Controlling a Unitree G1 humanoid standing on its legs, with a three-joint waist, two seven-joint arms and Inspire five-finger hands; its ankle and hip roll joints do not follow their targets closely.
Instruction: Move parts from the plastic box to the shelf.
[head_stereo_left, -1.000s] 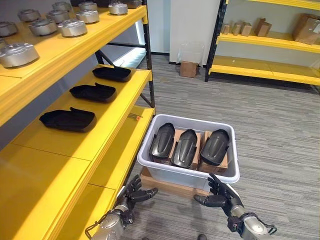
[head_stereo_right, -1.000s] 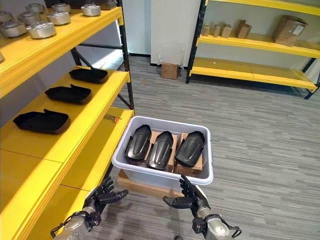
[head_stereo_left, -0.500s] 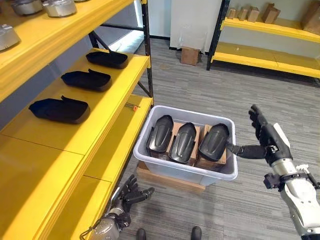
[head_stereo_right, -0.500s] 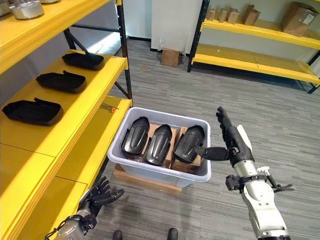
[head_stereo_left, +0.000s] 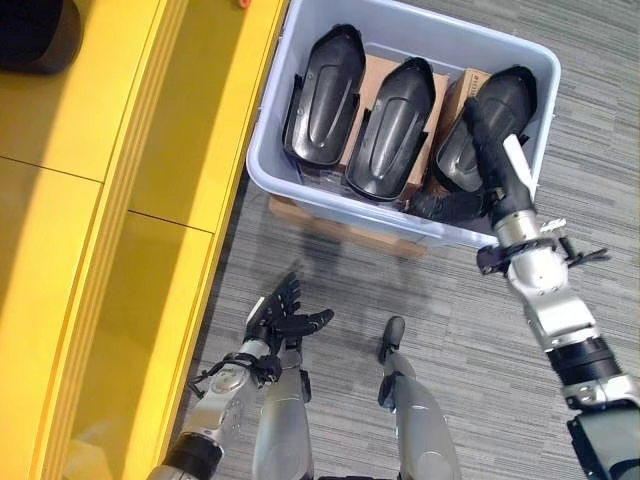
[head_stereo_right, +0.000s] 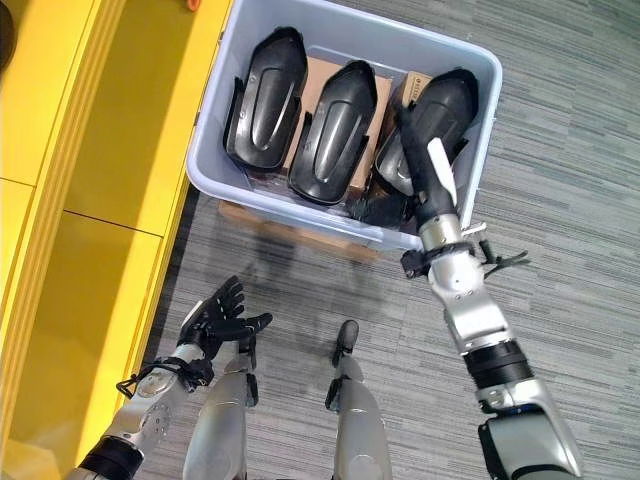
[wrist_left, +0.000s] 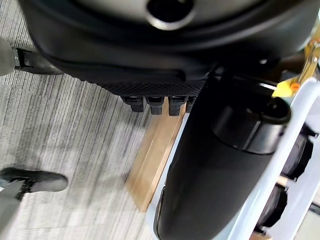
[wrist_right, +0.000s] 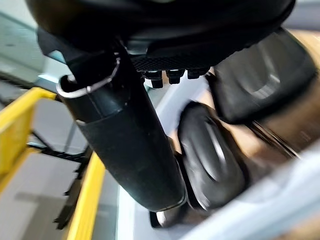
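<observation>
While the plastic box sits on the floor beside the yellow shelf, these lines go one view at a time.

Left eye view: three black parts lie side by side in the box: left part, middle part, right part. Right robot hand reaches over the near rim, fingers straight, laid along the right part; thumb low at the part's near end.

Right eye view: same layout. Left robot hand hangs well above the floor, beside the shelf's edge, fingers spread and relaxed, holding nothing.

Left wrist view: box wall and the wooden board beneath it show past the hand.

Right wrist view: dark parts seen close past straight fingers; no closed grip evident.

Step in hand: judged as reaching for the right part, not yet grasped.

Next move calls for: curling fingers and thumb round that part, lifting it clear of the rim, then carrying it left to the shelf.
</observation>
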